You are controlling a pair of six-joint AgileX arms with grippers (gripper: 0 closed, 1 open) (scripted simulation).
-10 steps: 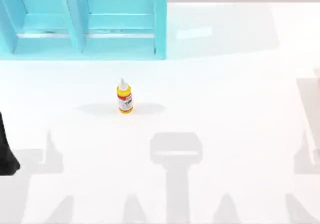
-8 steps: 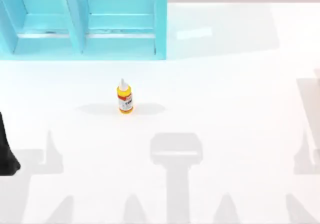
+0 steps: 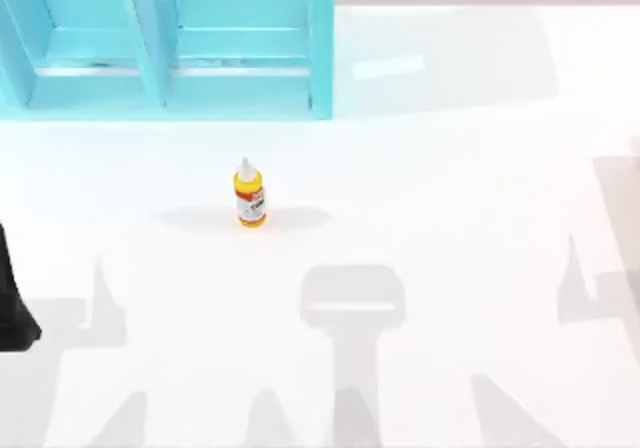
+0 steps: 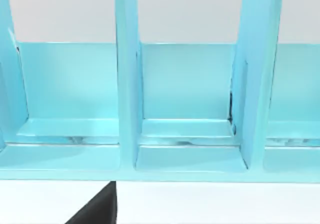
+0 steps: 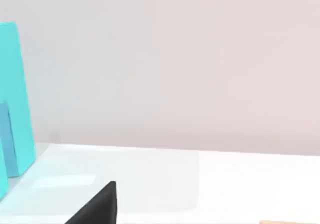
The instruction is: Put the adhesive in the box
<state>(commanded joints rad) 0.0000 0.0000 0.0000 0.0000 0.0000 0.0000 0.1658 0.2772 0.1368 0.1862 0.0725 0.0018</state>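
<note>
Adhesive (image 3: 249, 194) stands upright on white bench (image 3: 450, 198), well in front of blue box (image 3: 165, 43), nearer its right end, touching nothing. Box open-fronted, split by upright dividers (image 4: 127, 79). Left arm (image 3: 12, 298) parked at bench's left edge. Jaws of either arm: cannot tell.

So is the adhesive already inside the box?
No, in the top view the adhesive stands upright on the bare table, apart from the turquoise box at the far left.
</note>
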